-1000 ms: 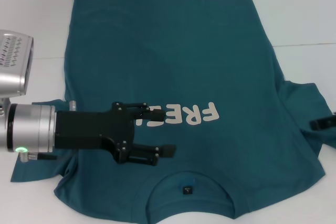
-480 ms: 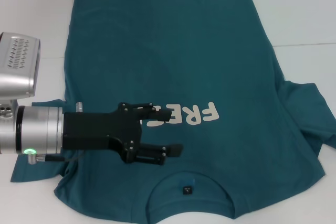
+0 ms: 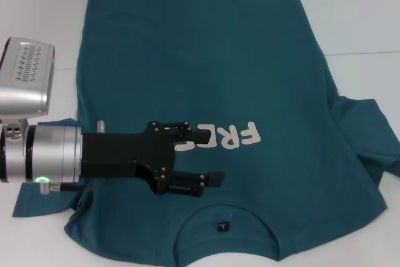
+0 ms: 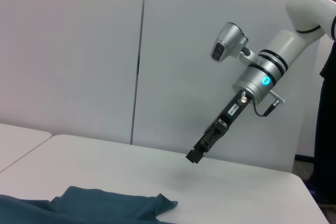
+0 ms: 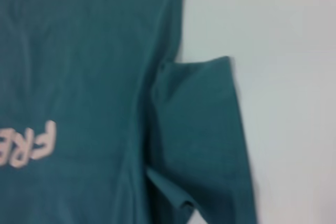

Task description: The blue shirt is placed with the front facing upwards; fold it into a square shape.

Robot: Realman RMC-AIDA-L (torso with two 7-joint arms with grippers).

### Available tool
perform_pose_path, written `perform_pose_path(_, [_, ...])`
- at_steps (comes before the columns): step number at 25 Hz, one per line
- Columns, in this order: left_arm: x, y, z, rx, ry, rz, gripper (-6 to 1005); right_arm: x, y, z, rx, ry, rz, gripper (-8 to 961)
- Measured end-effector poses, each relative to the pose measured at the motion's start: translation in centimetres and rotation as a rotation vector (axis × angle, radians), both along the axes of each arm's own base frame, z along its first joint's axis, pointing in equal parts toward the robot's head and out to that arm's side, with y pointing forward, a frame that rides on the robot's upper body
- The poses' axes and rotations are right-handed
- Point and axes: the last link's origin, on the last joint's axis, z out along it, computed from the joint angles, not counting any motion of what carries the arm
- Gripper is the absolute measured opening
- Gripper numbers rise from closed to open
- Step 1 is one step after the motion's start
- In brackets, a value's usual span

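The left pincer (image 3: 209,157), fingers apart, hovers over the blue shirt (image 3: 206,67) on the white tabletop (image 3: 362,23), hiding part of the cream lettering (image 3: 228,136); the right pincer's state cannot be told.

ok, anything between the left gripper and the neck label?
No objects: in the head view, only flat shirt fabric and the collar seam of the blue shirt separate the left gripper from the neck label.

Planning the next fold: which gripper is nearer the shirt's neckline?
Left. The left gripper hovers open over the blue shirt just above the neckline; the right gripper is off beyond the sleeve.
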Motion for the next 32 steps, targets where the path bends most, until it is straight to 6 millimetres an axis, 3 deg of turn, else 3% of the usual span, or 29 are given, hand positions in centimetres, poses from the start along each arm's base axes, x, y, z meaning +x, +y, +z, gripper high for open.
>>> perform_pose_path(7, [-0.1, 0.2, 0.1, 0.009, 0.008, -0.001, 843, 1.2, -0.4, 0.6, 0.037, 0.055, -0.024, 888])
perform_pose_path(18, [0.1, 0.2, 0.0, 0.004, 0.012, -0.009, 843, 1.4, 0.2, 0.8, 0.024, 0.022, -0.052, 860])
perform_pose_path(24, [0.2, 0.3, 0.0, 0.009, 0.014, -0.015, 843, 1.8, 0.6, -0.4, -0.018, 0.029, -0.07, 848])
perform_pose_path(32, [0.2, 0.3, 0.1, 0.005, 0.019, -0.014, 843, 1.4, 1.3, -0.5, -0.021, 0.035, -0.086, 833])
